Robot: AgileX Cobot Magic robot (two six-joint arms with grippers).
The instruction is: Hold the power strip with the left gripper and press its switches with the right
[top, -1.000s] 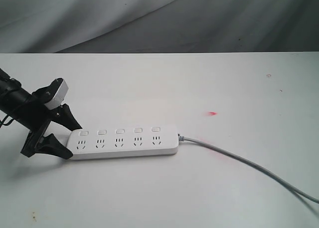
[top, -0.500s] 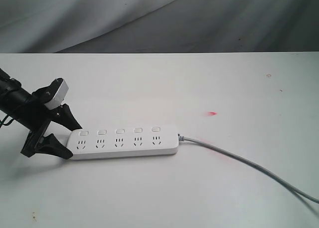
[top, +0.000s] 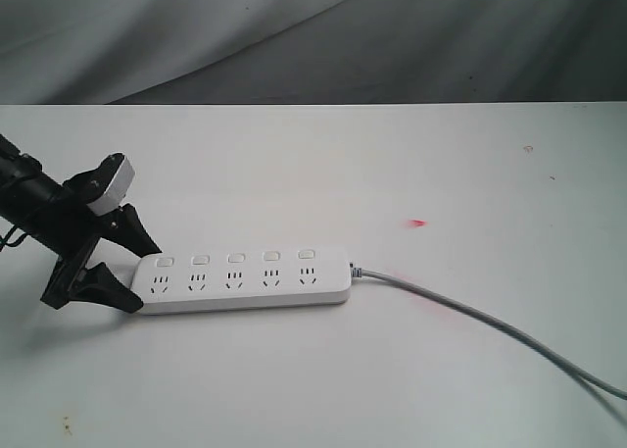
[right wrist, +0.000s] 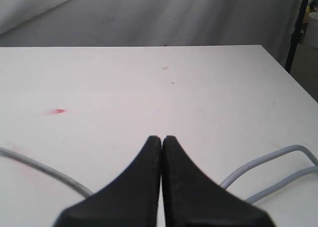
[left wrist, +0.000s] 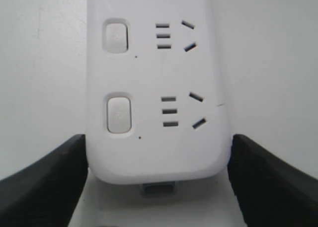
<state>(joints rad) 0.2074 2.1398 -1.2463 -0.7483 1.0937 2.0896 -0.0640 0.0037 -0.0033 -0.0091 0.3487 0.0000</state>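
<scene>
At 9 o'clock end of strip [top: 245, 276], left gripper [top: 147, 278] pinches it across its width; it lies flat at 7 o'clock on table [top: 441, 174]. Right gripper [right wrist: 162, 137] is clenched, so tap switches [top: 235, 258] one by one, straight down.

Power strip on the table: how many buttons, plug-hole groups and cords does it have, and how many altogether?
Buttons: 5
Socket groups: 5
Grey cord: 1
Total: 11
</scene>
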